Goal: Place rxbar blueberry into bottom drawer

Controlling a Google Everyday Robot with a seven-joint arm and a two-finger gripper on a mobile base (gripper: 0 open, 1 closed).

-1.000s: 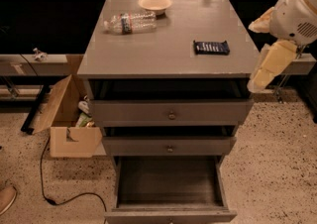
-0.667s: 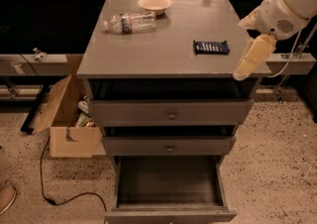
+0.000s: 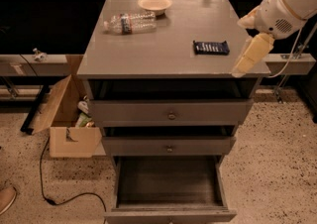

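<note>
The rxbar blueberry [image 3: 211, 47], a dark navy flat bar, lies on the right part of the grey cabinet top [image 3: 163, 49]. The gripper [image 3: 250, 57] hangs from the white arm at the cabinet's right front corner. It is just right of the bar and slightly nearer the front edge, and it points down and to the left. It holds nothing that I can see. The bottom drawer [image 3: 168, 181] is pulled out, showing a bare grey-brown interior.
A clear plastic bottle [image 3: 130, 22] lies on its side at the back left of the top, with a shallow bowl [image 3: 155, 3] behind it. Two upper drawers with knobs [image 3: 171, 115] are slightly ajar. An open cardboard box [image 3: 64, 119] and a cable [image 3: 59, 193] are on the floor to the left.
The arm has swung left from beside the cabinet, bringing the gripper over the right front corner, closer to the bar. The bar and drawers have not moved.
</note>
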